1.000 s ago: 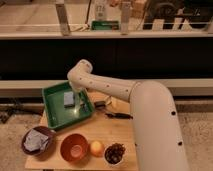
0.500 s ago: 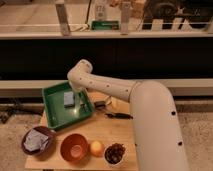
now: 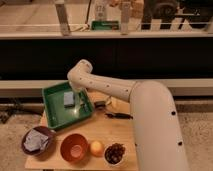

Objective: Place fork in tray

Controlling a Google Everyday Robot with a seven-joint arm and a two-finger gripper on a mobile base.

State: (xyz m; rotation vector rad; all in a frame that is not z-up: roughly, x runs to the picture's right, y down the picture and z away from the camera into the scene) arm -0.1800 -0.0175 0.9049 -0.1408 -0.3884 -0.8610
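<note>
My gripper [image 3: 75,99], fingers pressed together, hangs over the green tray [image 3: 52,114] at the 10 o'clock corner of the wooden table [image 3: 102,130]. A grey-blue block [image 3: 68,98] lies in the tray at the gripper's 9 o'clock. A dark slender utensil [image 3: 118,115], possibly the fork, lies on the table at the tray's 3 o'clock.
</note>
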